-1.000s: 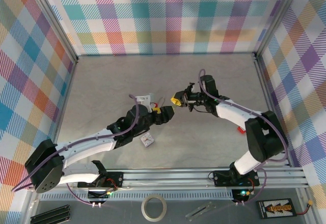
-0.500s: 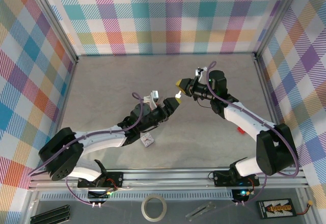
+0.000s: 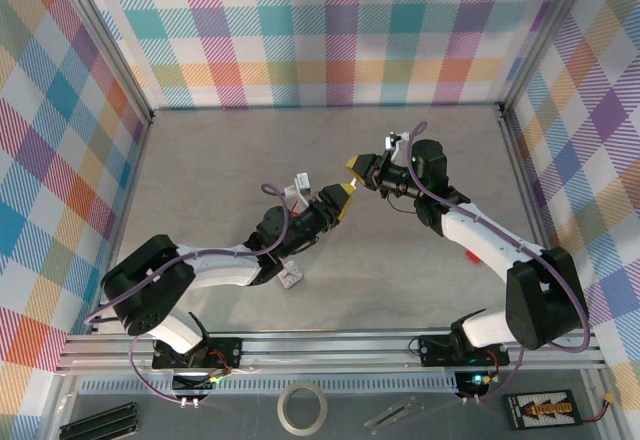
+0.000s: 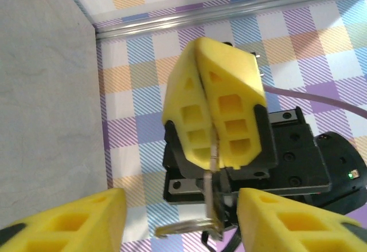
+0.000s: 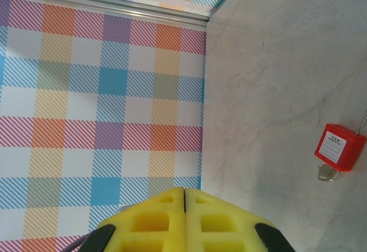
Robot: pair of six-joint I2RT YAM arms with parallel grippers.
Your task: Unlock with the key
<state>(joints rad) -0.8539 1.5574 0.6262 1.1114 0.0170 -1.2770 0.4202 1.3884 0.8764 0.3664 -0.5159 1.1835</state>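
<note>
Two sets: right jaws tight on the key (image 4: pixel 210 197), left jaws spread either side.

Left gripper (image 4: pixel 180 200) apart, right gripper (image 5: pixel 184 193) closed.

You've got nothing legible here. The red padlock (image 5: pixel 339 147), nr the right edge of the table (image 3: pixel 220 160), has a white label (image 5: pixel 331 144) w/ print too small to read. The black box (image 3: pixel 543 409) beyond the near-right corner has an orange strip, marks unreadable. White tag (image 3: pixel 291 276) nr the near edge: too small to tell.
</note>
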